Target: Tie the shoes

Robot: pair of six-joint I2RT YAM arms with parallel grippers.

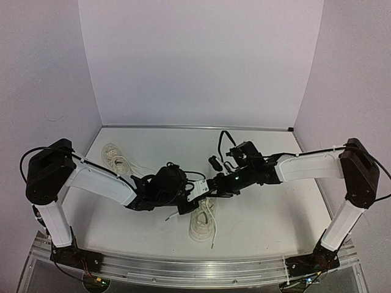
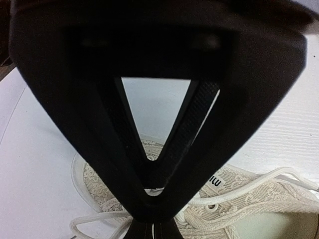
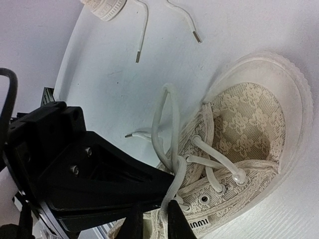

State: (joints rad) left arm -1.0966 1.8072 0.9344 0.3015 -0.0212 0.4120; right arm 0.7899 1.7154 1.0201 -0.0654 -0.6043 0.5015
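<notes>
The left hand is clamped shut on a white lace of the near sneaker, holding a loop up over the eyelets. The right hand, just beside it, has its fingers a little apart with the lace between them. This sneaker lies by the middle of the worktop's near edge, and its mate sits towards the far left corner. Only one pinch holds the loop, so a tug may drag the light sneaker or slip the lace and collapse the loop. The crowded hands could also collide.
</notes>
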